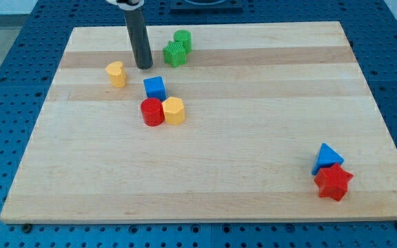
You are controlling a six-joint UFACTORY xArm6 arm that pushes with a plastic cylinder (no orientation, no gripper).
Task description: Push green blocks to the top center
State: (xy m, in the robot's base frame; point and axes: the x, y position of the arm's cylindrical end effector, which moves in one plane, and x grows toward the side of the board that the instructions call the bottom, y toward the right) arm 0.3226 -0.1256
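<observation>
Two green blocks sit near the view's top, left of centre: a green star-like block (174,54) and a green cylinder (182,39) touching it at its upper right. My tip (144,67) is at the end of a dark rod on the board, just left of the green star-like block with a small gap between them.
A yellow heart-like block (116,74) lies left of my tip. A blue cube (155,87), a red cylinder (151,111) and a yellow hexagonal block (174,110) cluster below my tip. A blue triangle (328,157) and a red star (333,182) sit at the bottom right.
</observation>
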